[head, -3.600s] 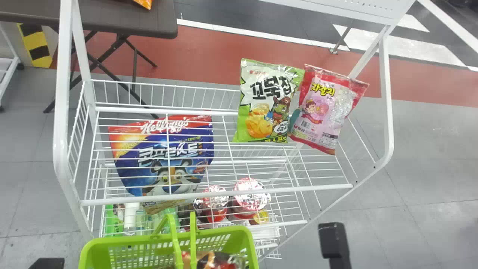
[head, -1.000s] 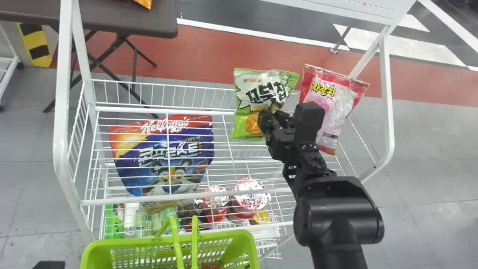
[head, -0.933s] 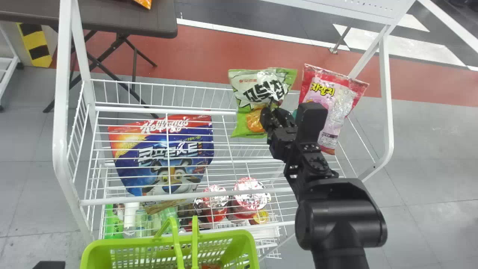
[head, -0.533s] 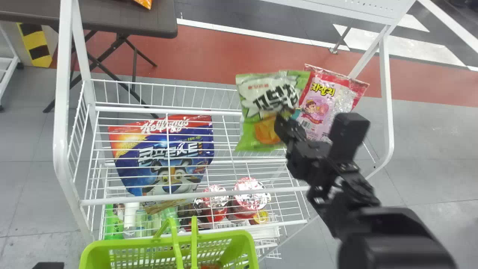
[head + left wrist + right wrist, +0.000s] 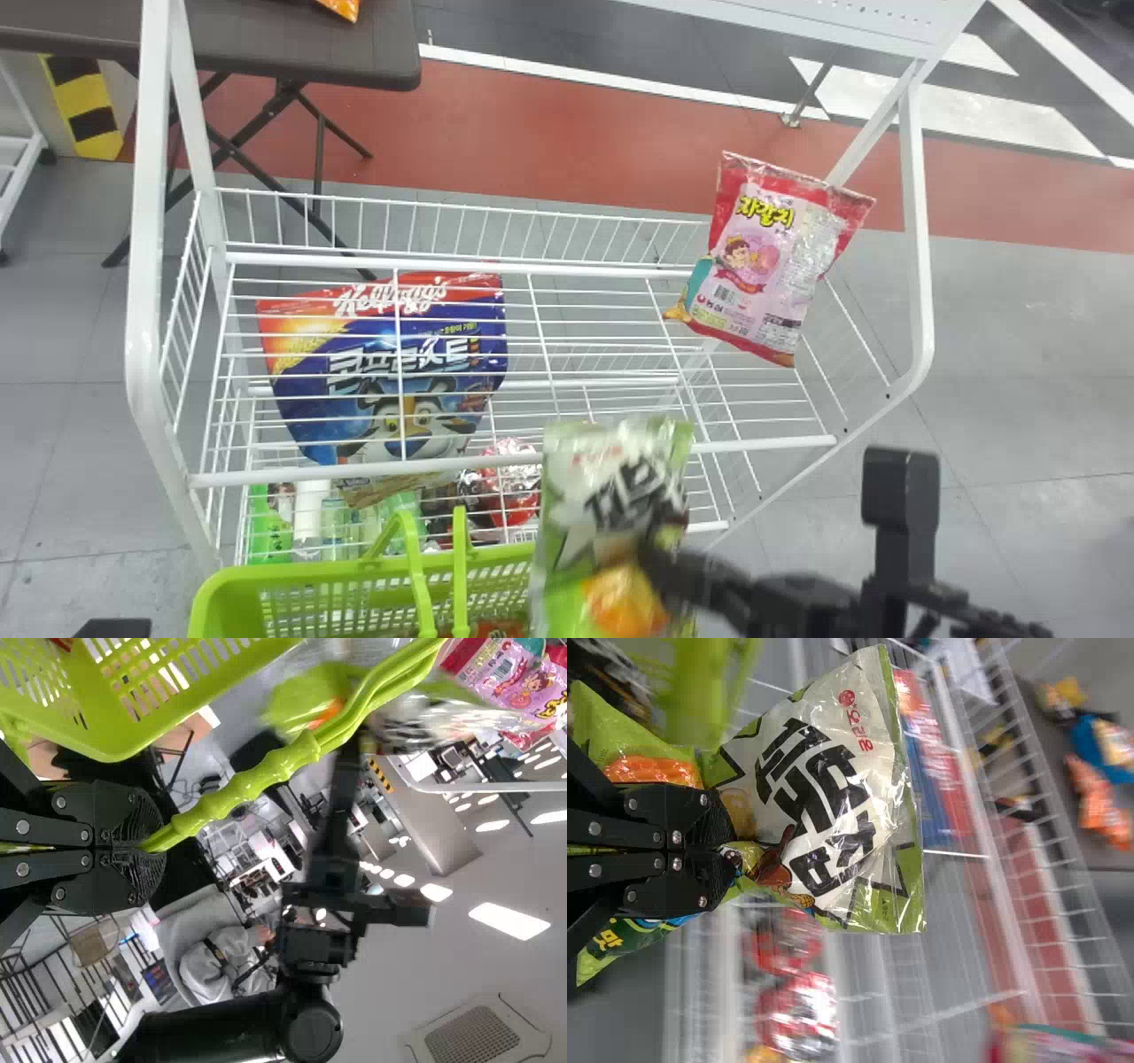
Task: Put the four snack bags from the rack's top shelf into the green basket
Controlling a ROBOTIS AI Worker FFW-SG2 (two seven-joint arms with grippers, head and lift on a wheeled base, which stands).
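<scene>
Head view: The green snack bag (image 5: pixel 611 532) stood at the lower centre of the frame, in the right fingers (image 5: pixel 682 576), over the right end of the green basket (image 5: pixel 221 611). Contact with the rim could not be told. The pink snack bag (image 5: pixel 771 266) lay on the top shelf, right of centre. The step in hand was judged to be placement of the green bag. Correct placement called for the bag to be centred over the basket mouth, lowered past the rim, then released. Edges to clear: the shelf's front rail (image 5: pixel 354 473), close behind the basket, and the upright handles (image 5: pixel 416 576). Open room for withdrawal lay toward the lower right.

Left wrist view: The left fingers (image 5: pixel 128 819) were clamped on a basket handle. This grip was to be kept firm, since a snagged bag could have tilted the basket.

Right wrist view: The right fingers were closed on the bag's middle, with both ends spreading past them. The loose ends called for extra clearance at rim and handles. Part of the rack (image 5: pixel 1005 921) was visible beyond the bag.
</scene>
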